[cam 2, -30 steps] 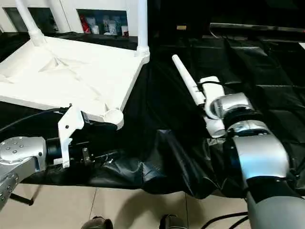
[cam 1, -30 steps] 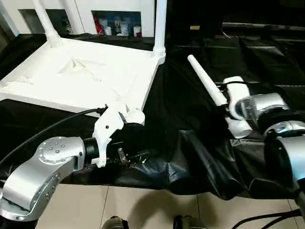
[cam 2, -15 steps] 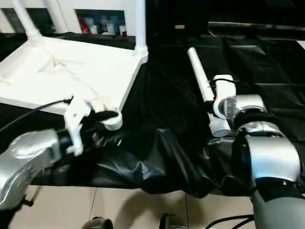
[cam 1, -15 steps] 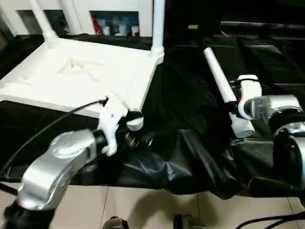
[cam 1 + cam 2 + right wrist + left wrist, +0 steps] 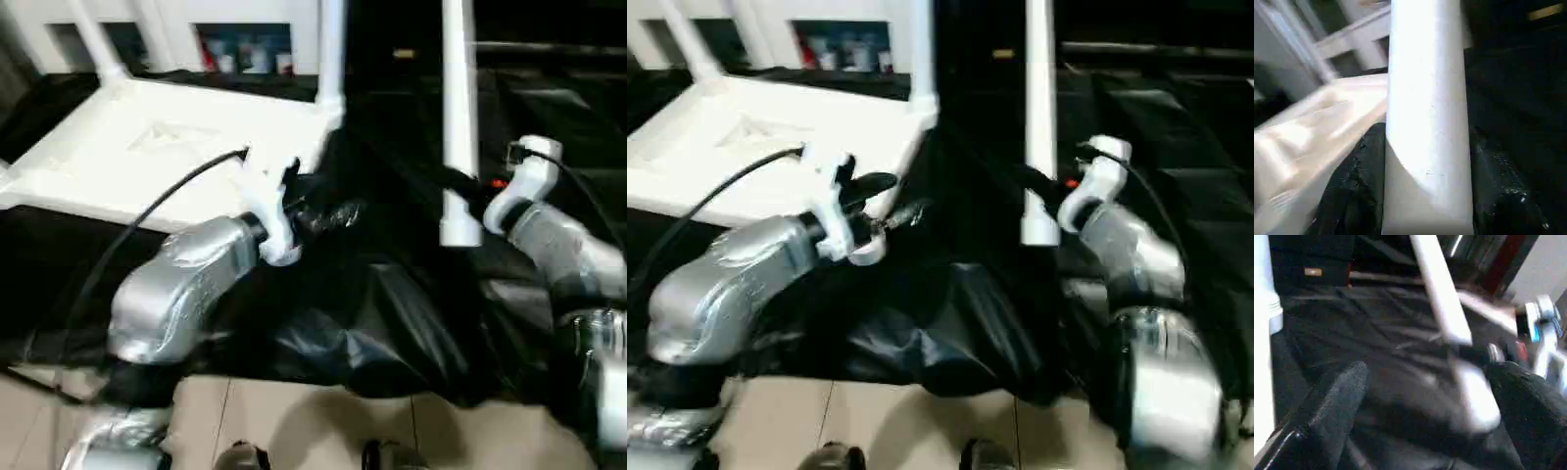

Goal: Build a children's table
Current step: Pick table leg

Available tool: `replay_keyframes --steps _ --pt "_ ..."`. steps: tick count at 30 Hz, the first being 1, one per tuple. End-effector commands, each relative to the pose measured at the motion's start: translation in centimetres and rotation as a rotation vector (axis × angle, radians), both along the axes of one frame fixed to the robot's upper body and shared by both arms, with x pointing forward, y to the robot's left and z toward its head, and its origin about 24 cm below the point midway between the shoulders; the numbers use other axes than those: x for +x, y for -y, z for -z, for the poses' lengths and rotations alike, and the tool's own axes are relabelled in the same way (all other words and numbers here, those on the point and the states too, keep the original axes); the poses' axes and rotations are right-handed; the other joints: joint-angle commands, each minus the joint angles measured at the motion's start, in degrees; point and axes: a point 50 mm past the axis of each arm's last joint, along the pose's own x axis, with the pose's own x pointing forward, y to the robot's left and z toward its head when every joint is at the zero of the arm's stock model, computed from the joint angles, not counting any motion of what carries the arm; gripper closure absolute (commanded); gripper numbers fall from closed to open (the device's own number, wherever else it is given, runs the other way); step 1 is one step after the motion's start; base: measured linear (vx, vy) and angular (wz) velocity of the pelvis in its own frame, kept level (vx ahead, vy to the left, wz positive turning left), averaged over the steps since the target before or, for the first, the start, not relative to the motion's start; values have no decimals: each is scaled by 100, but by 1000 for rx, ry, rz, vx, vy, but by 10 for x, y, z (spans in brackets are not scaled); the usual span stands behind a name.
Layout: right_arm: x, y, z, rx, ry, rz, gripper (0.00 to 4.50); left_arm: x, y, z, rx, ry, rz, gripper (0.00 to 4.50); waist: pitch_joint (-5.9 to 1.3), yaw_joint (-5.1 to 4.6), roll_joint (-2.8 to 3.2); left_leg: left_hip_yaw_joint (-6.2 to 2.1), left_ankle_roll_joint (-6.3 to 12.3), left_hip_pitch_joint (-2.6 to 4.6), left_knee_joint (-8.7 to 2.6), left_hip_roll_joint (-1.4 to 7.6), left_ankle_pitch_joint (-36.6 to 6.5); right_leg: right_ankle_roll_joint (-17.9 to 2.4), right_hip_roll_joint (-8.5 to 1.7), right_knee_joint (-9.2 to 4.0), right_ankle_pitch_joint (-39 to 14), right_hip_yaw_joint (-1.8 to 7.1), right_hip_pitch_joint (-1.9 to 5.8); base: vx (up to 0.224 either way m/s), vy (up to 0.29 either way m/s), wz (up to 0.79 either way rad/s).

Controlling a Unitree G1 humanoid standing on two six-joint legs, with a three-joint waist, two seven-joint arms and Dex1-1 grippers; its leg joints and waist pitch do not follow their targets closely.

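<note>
At the left, the upturned tabletop (image 5: pixel 147 157) lay underside-up on the black sheet (image 5: pixel 392 323), where it had lain a second before, with legs already standing in its far corner sockets, the far-right fitted leg (image 5: pixel 330 54) rising out of the picture's top. The near-right corner socket (image 5: pixel 865 250) was empty and partly hidden behind the left arm. The left gripper (image 5: pixel 877 201) had swung up and inward from below the tabletop's near edge and now hovered beside that corner, its two black fingers spread wide with nothing between them; the left wrist view looked past one finger (image 5: pixel 1339 396) at the approaching leg. Further right came the larger change: the loose leg (image 5: pixel 458 117), which a second earlier had slanted low over the sheet, now stood nearly upright in the air, its wider end pointing down and hanging clear of the sheet. The right gripper (image 5: pixel 468 196) was clamped on the leg's lower part, closed around the tube, as the right wrist view confirmed with the white tube (image 5: pixel 1425 122) between the dark fingers. By my reading, the leg had been readied for insertion, and it still had to travel leftward to the empty socket, from which it stood well apart.
</note>
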Motion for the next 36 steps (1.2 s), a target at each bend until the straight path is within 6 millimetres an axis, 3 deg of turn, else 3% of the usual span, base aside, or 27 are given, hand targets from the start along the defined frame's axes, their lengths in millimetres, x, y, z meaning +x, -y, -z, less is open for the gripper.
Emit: replay_keyframes --steps 1,5,11,16,18,19,20,21,22,23,26,29,30,34,35,36 --pt "-10 -9 -21 72 98 -75 266 5 3 3 -43 -53 25 0 -490 17 -89 70 682 46 -373 -33 -294 -1545 -187 -397 -275 117 457 0 0 0" --pt "-36 -23 -28 183 155 -177 266 13 16 1 -133 -117 100 0 -458 1 -110 58 524 39 -407 -32 -436 -1360 -203 -445 -716 128 448 0 0 0" --pt "-57 -46 -23 108 149 -279 266 9 40 -4 -233 -194 235 0 -490 9 -108 47 369 15 -401 -41 -382 -1294 -230 -450 -758 128 477 0 0 0" --pt "-55 -53 -11 -28 98 -252 266 3 47 -11 -384 -221 316 0 -515 -25 -73 44 380 6 -396 -32 -219 -1351 -220 -448 -420 122 481 0 0 0" --pt "-53 -54 -9 -49 83 -231 266 1 47 -10 -392 -228 328 0 -519 -37 -132 54 407 3 -392 -54 -221 -1349 -212 -446 -350 129 509 0 0 0" --pt "-53 -54 -9 -56 77 -220 266 1 47 -10 -389 -229 331 0 -521 -33 -107 51 438 5 -392 -57 -180 -1351 -215 -439 -326 129 505 0 0 0" --pt "-54 -57 -9 -72 81 -236 266 -1 47 -8 -381 -235 340 0 -539 -45 -157 62 484 10 -384 -57 -182 -1332 -203 -445 -336 127 516 0 0 0" --pt "-55 -58 -9 -78 83 -245 266 -1 47 -8 -378 -238 344 0 -540 -25 -135 52 490 12 -384 -48 -149 -1332 -218 -425 -320 130 520 0 0 0" --pt "-56 -60 -9 -81 86 -251 266 0 47 -5 -361 -245 324 0 -539 -21 -120 55 517 10 -378 -45 -92 -1333 -211 -424 -276 129 510 0 0 0" --pt "-56 -62 -8 -96 92 -251 266 3 46 -1 -328 -260 273 0 -572 -13 -141 50 537 8 -368 -38 -8 -1346 -214 -396 -171 127 525 0 0 0" --pt "-50 -64 -5 -207 112 -204 266 14 38 7 -257 -299 102 0 -594 -3 -104 48 542 13 -348 -38 49 -1362 -216 -383 -69 117 527 0 0 0" --pt "-48 -67 -5 -245 122 -182 266 16 33 8 -262 -310 47 0 -608 -4 -99 51 513 13 -335 -40 45 -1362 -214 -377 -47 122 531 0 0 0" --pt "-47 -69 -5 -266 130 -162 266 18 29 6 -285 -313 15 29 -612 2 -108 50 512 9 -333 -52 51 -1371 -211 -371 -18 123 547 0 0 0" --pt "-48 -74 -5 -299 150 -164 266 20 26 3 -309 -312 -31 39 -633 7 -98 48 548 2 -312 -58 51 -1396 -201 -355 51 120 549 0 0 0" --pt "-48 -76 -6 -297 153 -161 266 22 26 3 -313 -317 -50 62 -650 -4 -136 55 556 1 -303 -55 57 -1409 -196 -351 84 122 558 0 0 0" --pt "-48 -77 -6 -294 154 -159 266 23 26 3 -315 -320 -62 71 -655 3 -118 48 576 -1 -300 -57 76 -1431 -202 -342 103 119 558 0 0 0"
